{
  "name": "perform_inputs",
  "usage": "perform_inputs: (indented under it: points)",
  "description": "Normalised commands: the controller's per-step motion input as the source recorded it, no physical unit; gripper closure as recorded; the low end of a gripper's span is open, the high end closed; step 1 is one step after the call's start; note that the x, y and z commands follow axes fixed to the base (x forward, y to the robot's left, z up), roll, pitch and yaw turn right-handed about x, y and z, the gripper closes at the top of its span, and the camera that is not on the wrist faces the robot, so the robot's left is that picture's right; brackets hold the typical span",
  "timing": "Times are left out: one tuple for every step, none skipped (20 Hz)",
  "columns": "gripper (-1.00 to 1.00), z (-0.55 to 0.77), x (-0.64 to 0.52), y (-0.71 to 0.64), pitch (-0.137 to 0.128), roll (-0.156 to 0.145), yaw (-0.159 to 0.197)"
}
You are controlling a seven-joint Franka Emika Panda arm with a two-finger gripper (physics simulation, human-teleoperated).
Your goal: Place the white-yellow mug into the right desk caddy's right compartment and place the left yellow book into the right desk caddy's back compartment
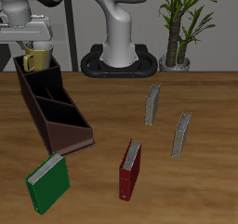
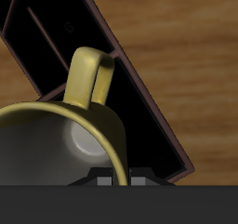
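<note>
Green book point(image 1: 48, 182), red book point(image 1: 131, 168), potted plant point(image 1: 182, 25).

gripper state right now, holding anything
gripper: shut on the white-yellow mug, held above the far end of the right desk caddy.

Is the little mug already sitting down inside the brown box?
No: the white-yellow mug hangs in the gripper above the far end of the right desk caddy, its body above the rim.
</note>
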Motion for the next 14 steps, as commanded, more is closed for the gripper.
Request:
perform_inputs:
  points:
    - [1.0, -0.01, -0.09, -0.14, -0.045, -0.1, 0.07]
    - [1.0, 0.03, 0.11, -0.08, 0.0, 0.0, 0.0]
    - [1.0, -0.04, -0.1, -0.06, 0.038, 0.017, -0.088]
    - [1.0, -0.15, -0.42, -0.03, -0.027, -0.087, 0.066]
    - [1.0, -0.15, -0.13, -0.05, 0.061, 0.036, -0.079]
    - [1.0, -0.11, -0.23, 0.06, -0.007, 0.039, 0.023]
    - [1.0, -0.06, -0.11, -0.12, -0.013, -0.125, 0.061]
    - [1.0, -0.07, -0.14, 0.02, 0.043, 0.033, -0.059]
    - [1.0, 0.04, -0.17, 0.09, -0.009, 0.097, 0.004]
    - [1.0, 0.03, -0.06, -0.02, 0.001, -0.015, -0.02]
    - [1.0, 0.0, 0.04, -0.03, 0.0, 0.0, 0.0]
    - [1.0, -0.09, -0.32, 0.18, 0.027, 0.002, -0.025]
    - [1.0, -0.08, -0.19, 0.25, -0.024, 0.04, 0.093]
    - [1.0, -0.09, -0.1, 0.16, 0.07, 0.089, -0.09]
